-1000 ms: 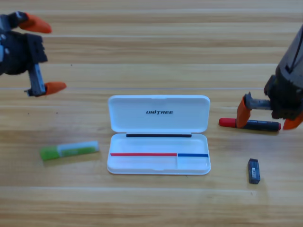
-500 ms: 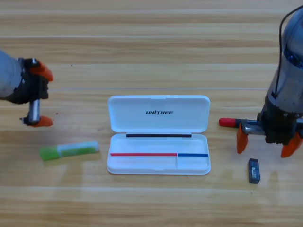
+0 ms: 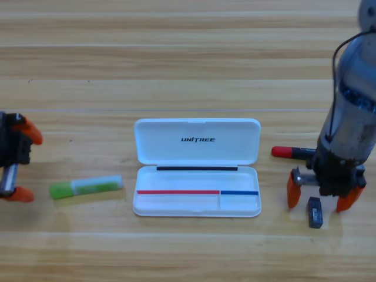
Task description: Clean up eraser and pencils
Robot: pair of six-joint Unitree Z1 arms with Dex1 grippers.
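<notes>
Right tool point(image 3: 318, 197) has dropped to straddle the eraser point(image 3: 315, 212).

Right gripper point(image 3: 318, 200) points down with its orange fingers point(image 3: 292, 190) spread either side of the eraser point(image 3: 315, 212). Black pencil point(image 3: 292, 152) lies behind it, partly hidden. Open white case point(image 3: 197, 141) mid-worktop point(image 3: 176, 53); green pencil point(image 3: 86, 187) left, near the left gripper point(image 3: 20, 163).

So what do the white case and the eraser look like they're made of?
The case looks like hard plastic with a smooth, slightly glossy finish: uniform white, rounded moulded corners, printed logo. The eraser, between the right gripper's open jaws, is a dark matte block, probably rubber or vinyl, though that is less certain.
</notes>
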